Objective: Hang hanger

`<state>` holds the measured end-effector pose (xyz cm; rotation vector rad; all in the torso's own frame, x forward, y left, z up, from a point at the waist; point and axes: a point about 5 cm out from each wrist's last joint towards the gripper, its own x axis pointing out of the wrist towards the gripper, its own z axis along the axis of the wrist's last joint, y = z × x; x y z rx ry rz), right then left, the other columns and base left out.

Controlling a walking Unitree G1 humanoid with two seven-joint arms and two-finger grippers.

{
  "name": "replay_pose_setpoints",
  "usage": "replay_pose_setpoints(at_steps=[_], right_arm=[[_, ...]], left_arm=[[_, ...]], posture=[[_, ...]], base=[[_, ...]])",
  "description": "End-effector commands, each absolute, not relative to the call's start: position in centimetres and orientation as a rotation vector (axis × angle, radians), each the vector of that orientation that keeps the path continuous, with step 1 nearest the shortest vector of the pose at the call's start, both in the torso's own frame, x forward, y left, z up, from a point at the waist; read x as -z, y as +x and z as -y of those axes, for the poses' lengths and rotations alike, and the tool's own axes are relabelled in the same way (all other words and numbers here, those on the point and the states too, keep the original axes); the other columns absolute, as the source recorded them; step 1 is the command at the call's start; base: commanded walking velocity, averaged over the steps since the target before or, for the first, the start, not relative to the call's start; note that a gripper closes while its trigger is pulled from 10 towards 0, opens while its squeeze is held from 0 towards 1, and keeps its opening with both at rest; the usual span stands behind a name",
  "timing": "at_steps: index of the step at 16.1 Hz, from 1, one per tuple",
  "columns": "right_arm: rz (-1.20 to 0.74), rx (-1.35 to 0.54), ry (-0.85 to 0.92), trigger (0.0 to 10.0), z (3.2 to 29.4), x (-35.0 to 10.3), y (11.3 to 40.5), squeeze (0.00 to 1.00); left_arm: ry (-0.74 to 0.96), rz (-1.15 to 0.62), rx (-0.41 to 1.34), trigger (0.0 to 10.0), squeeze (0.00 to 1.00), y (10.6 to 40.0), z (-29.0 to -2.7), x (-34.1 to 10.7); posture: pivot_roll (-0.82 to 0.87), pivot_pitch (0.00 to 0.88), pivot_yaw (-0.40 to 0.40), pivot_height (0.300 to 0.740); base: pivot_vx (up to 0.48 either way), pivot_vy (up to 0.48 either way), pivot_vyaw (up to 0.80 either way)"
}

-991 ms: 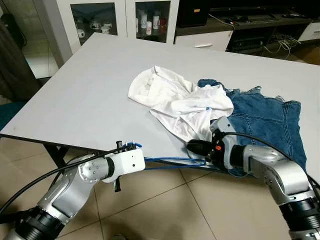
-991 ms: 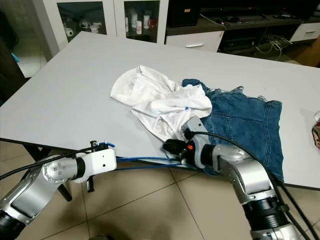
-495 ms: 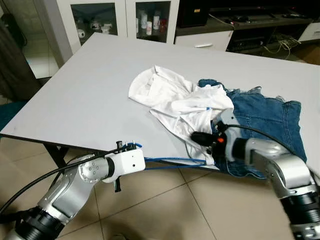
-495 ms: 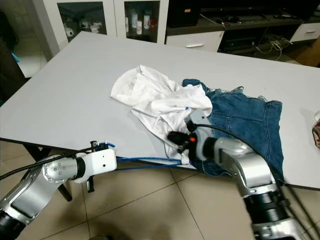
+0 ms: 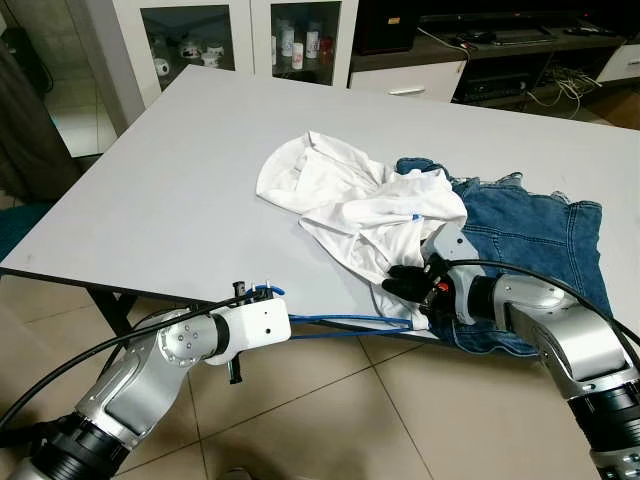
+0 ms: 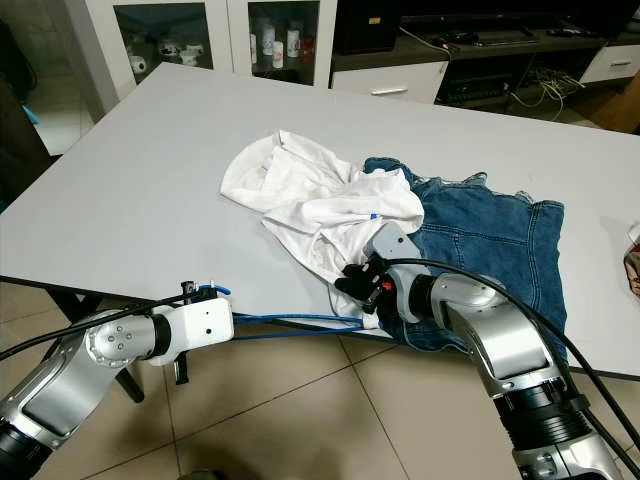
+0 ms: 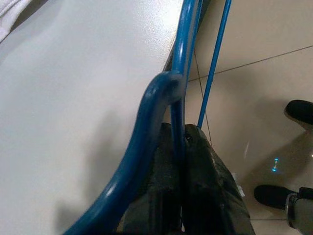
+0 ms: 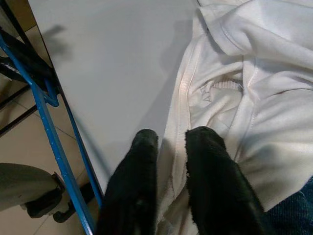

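Hanger point(image 5: 345, 322) along the table point(image 5: 180, 190) edge.
Left gripper point(image 7: 180, 147) clamps it; right gripper point(image 8: 168, 147), jaws slightly apart, touches white shirt point(image 5: 370, 215) hem at 5 o'clock.

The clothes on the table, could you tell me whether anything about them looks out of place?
Yes: the white shirt lies crumpled, partly over the denim garment, and both lie near the table edge. The right gripper is at the shirt's hem; the left gripper holds the blue hanger empty.
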<state>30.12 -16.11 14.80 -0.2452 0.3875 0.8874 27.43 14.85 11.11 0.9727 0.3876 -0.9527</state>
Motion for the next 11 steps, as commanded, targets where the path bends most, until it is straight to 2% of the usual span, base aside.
replay_pose_setpoints(at_steps=[1, 5, 6, 7, 9, 11], right_arm=[[-0.365, -0.902, -0.262, 10.0, 16.0, -15.5, 30.2, 1.00], [-0.414, -0.941, -0.298, 10.0, 16.1, -14.8, 29.6, 1.00], [-0.425, -0.950, -0.291, 10.0, 16.1, -14.7, 29.5, 0.60], [-0.429, -0.954, -0.291, 10.0, 16.1, -14.7, 29.4, 0.00], [-0.472, -0.913, -0.391, 10.0, 17.0, -13.9, 29.5, 0.00], [-0.486, -0.894, -0.403, 10.0, 17.3, -13.6, 29.6, 0.00]], left_arm=[[0.982, -0.358, 0.945, 10.0, 0.00, 27.6, -14.6, -11.6], [0.982, -0.360, 0.942, 10.0, 0.00, 27.6, -14.7, -11.6], [0.982, -0.360, 0.943, 10.0, 0.00, 27.6, -14.7, -11.6], [0.982, -0.359, 0.943, 10.0, 0.00, 27.6, -14.7, -11.6], [0.984, -0.358, 0.944, 10.0, 0.00, 27.6, -14.6, -11.6], [0.984, -0.355, 0.945, 10.0, 0.00, 27.7, -14.6, -11.6]], posture=[[0.09, 0.109, -0.064, 0.740], [0.09, 0.107, -0.064, 0.740], [0.09, 0.106, -0.065, 0.740], [0.09, 0.105, -0.065, 0.740], [0.09, 0.103, -0.066, 0.740], [0.09, 0.101, -0.066, 0.740]], base=[[0.000, 0.000, 0.00], [0.000, 0.000, 0.00], [0.000, 0.000, 0.00], [0.000, 0.000, 0.00], [0.000, 0.000, 0.00], [0.000, 0.000, 0.00]])
